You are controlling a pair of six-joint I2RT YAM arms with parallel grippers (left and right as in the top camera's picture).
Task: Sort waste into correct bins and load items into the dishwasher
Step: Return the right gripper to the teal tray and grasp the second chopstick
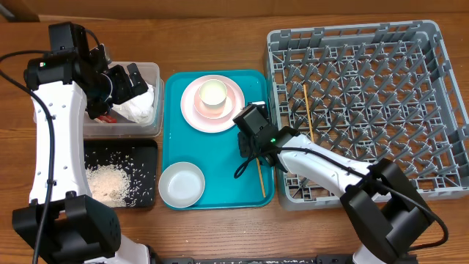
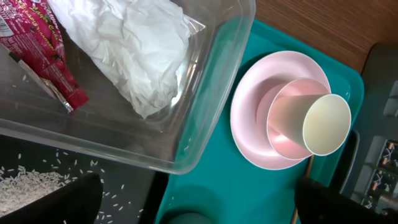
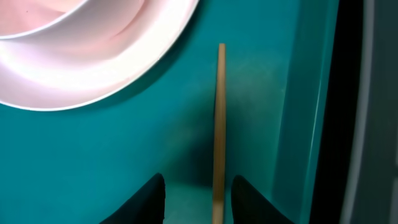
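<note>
Chopstick [image 3: 220, 112] runs twelve-to-six between my right tool's [image 3: 198, 199] part-open fingers, ungripped, at the teal tray's [image 3: 124, 155] four o'clock; I'd centre, pinch low, lift level. Left tool [image 2: 202, 199] hangs agape over the tub [image 2: 211, 74]

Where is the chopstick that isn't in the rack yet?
Look at the teal tray in the middle of the table. Near its right edge lies a thin wooden chopstick, between the fingers of the right gripper. The other chopstick is over in the grey dish rack; this one is on the tray.
</note>
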